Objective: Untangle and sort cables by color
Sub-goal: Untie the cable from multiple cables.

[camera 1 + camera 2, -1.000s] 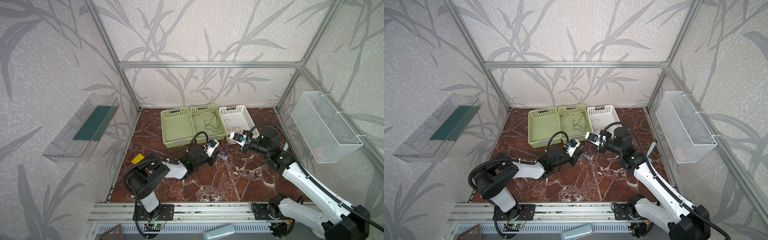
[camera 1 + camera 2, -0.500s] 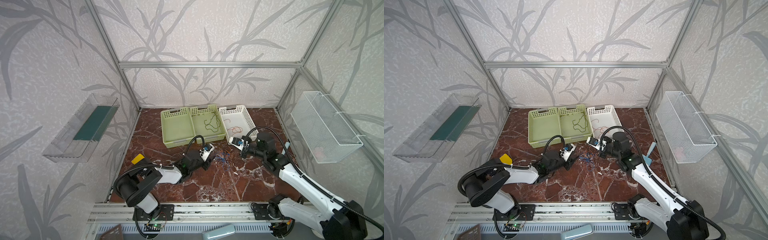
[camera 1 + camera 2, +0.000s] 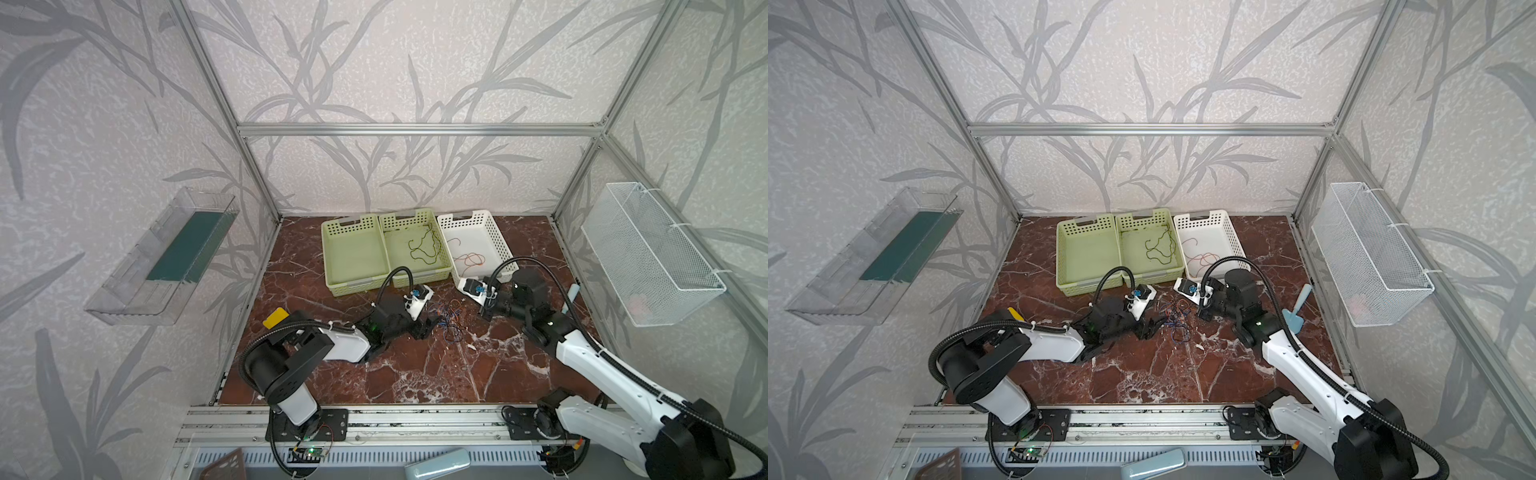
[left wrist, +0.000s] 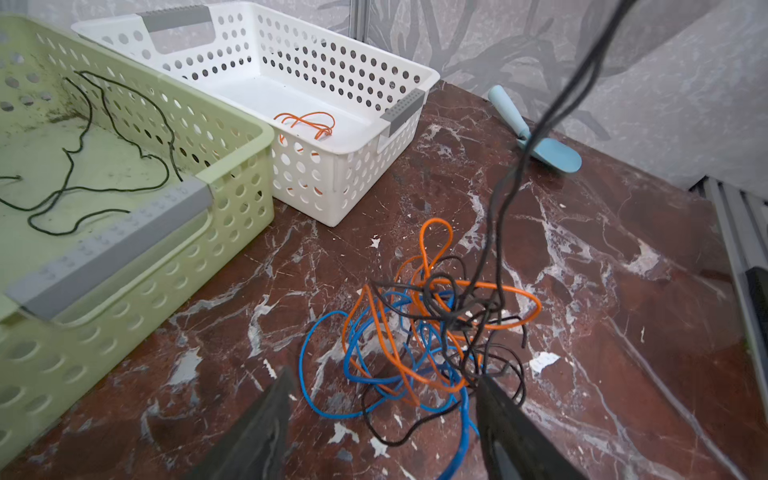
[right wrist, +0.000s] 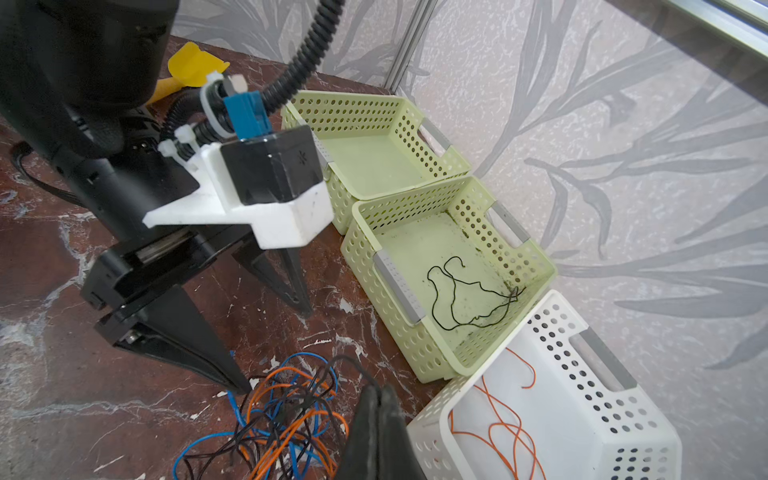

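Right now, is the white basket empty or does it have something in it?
Not empty: orange cables lie on the floor of the white basket.

Clearance around tangle [image 3: 451, 319]
Baskets [image 3: 432, 274] wall the far side; raised dark cable [image 4: 498, 199] crosses above; near marble floor [image 3: 436, 374] open.

A robotics lab test cell. An aluminium frame [image 3: 417, 129] holds leaf-patterned wall panels [image 3: 415, 62], and two robot arms [image 3: 345, 349] sit on a near rail [image 3: 415, 422].
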You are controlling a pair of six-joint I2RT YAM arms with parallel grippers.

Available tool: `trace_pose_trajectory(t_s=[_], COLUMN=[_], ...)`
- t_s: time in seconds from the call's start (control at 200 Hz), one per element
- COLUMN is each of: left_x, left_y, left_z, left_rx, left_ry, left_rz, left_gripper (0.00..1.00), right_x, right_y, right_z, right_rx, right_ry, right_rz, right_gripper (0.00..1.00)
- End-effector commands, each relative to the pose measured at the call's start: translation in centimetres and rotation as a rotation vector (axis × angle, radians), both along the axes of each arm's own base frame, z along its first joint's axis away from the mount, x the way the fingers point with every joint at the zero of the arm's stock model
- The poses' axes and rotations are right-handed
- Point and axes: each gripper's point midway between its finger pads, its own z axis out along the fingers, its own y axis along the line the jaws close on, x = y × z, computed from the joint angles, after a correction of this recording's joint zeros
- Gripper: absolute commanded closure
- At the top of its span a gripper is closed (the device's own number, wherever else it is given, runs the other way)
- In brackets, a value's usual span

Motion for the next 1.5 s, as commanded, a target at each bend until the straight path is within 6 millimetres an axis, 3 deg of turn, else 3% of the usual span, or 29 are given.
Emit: trace_pose_trajectory(t_s=[0.0,0.235,0.56,0.85,0.95,1.25,1.494], left_x=[0.7,1.1,1.6,1.7,1.5,2.1,3.0], left_y=[-0.7,-1.9,-3.2,-3.0,-2.0,2.8,6.1], left_z=[0.2,-1.0,-1.3,-1.2,-1.4,-1.7,-2.3], left_rx=[-0.039,-0.04,-0.078,-0.075,-0.055,0.032,0.15], left_ry=[0.032,0.075,0.081,0.034,0.021,-0.006,-0.012], left_rz=[0.02,-0.004,-0.041,-0.046,-0.025,0.106,0.22], left_gripper=[0.22,0.23,0.41,0.86,1.0,1.0,1.0], right_x=[-0.2,-0.3,-0.5,-0.3,0.3,1.8,1.4], right_y=[0.1,0.0,-0.2,-1.2,-2.0,-5.7,-8.5], right_z=[1.0,1.1,0.5,0.2,0.3,2.4,2.2], right_rx=[0.03,0.031,0.024,-0.002,-0.027,-0.021,-0.042], right_ry=[-0.027,-0.028,-0.014,-0.021,-0.024,-0.078,-0.072], right_rz=[0.004,0.004,-0.004,-0.06,-0.111,-0.297,-0.391], right_gripper=[1.0,1.0,1.0,1.0,1.0,1.0,1.0])
